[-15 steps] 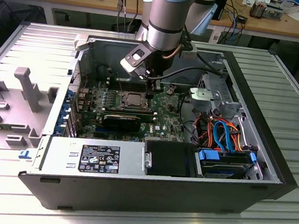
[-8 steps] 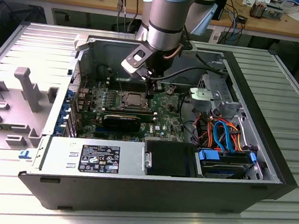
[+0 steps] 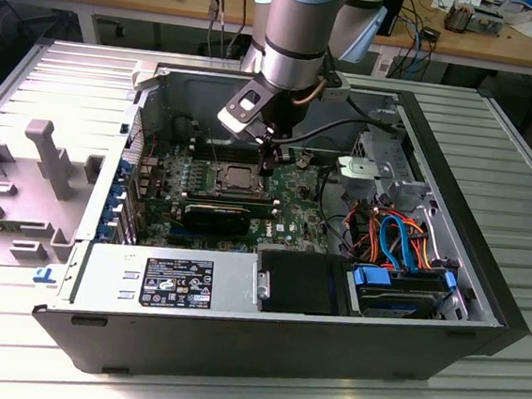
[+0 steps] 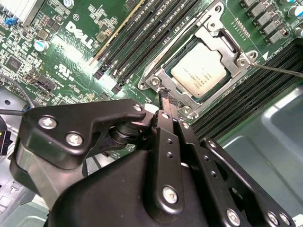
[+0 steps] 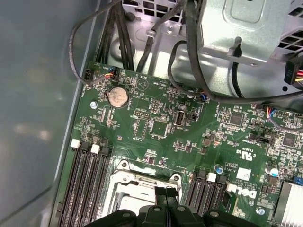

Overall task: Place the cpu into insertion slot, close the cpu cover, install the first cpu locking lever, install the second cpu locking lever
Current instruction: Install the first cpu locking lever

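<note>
The cpu (image 4: 201, 71), a silver-grey square chip, lies in the insertion slot (image 4: 152, 81) on the green motherboard. The cpu cover (image 4: 215, 39), a silver frame with a square window, lies flat over the chip's edges. A thin locking lever (image 4: 279, 70) sticks out from one corner of the slot. My gripper (image 4: 165, 97) is shut, its black fingertips together right at the opposite corner of the slot; whether they touch it I cannot tell. In the exterior view the gripper (image 3: 268, 159) hangs just to the right of the slot (image 3: 235, 178). In the first wrist view the fingertips (image 5: 166, 191) sit at the slot's rim (image 5: 142, 182).
Long black memory slots (image 4: 137, 35) flank the socket on both sides. A black card (image 3: 217, 217) lies in front of it. Cables (image 3: 348, 132) and a drive cage (image 3: 382, 168) stand to the exterior view's right. The case walls (image 3: 262, 336) enclose the board.
</note>
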Available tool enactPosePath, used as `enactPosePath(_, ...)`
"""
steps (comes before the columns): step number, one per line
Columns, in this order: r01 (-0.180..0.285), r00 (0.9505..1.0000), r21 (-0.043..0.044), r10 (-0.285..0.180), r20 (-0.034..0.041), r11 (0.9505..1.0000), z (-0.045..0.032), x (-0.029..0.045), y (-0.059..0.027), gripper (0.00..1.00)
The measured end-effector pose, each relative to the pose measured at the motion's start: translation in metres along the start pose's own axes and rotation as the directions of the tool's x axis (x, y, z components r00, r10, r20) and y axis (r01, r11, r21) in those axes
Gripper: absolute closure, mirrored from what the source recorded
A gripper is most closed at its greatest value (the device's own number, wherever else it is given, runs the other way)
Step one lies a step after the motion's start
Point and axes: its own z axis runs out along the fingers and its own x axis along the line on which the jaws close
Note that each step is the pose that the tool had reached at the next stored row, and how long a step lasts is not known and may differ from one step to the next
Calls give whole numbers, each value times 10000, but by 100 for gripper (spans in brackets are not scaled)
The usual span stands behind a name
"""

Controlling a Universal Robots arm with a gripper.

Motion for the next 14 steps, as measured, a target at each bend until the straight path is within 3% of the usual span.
enactPosePath(14,405,9992,3,-405,15,9992,0,0,0,89)
